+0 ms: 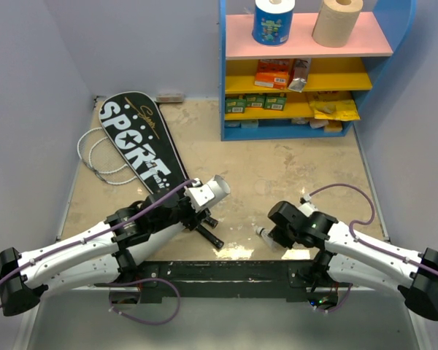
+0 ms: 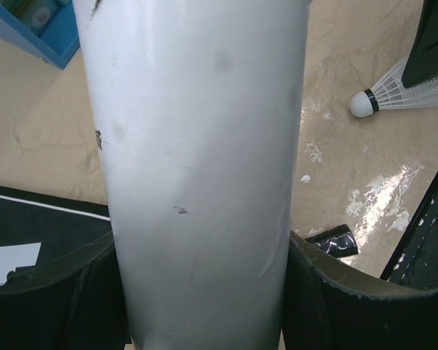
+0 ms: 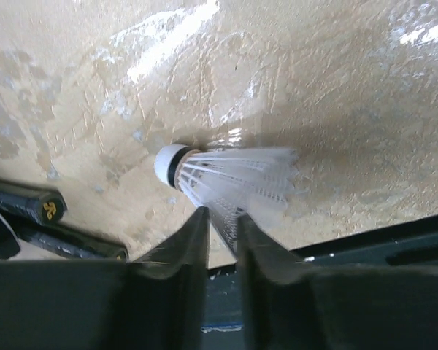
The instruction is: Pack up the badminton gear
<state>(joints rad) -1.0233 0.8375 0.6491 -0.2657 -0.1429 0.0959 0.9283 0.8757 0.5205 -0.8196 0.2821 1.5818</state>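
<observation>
The shuttlecock (image 3: 219,171) lies on the bench (image 3: 336,87), its skirt pinched in the nearly closed right gripper (image 3: 223,219). The left gripper (image 2: 204,255) clamps the white tube (image 2: 204,146). Loading seems in hand. The next move calls for lifting the shuttlecock and lining it up with the tube's mouth. The black cover (image 1: 135,138) reads "SPORT".

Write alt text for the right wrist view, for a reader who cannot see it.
The right gripper pinches the netted skirt of a white shuttlecock that lies on its side on a tan table, cork tip pointing left. Two black racket handles lie at the lower left.
</observation>
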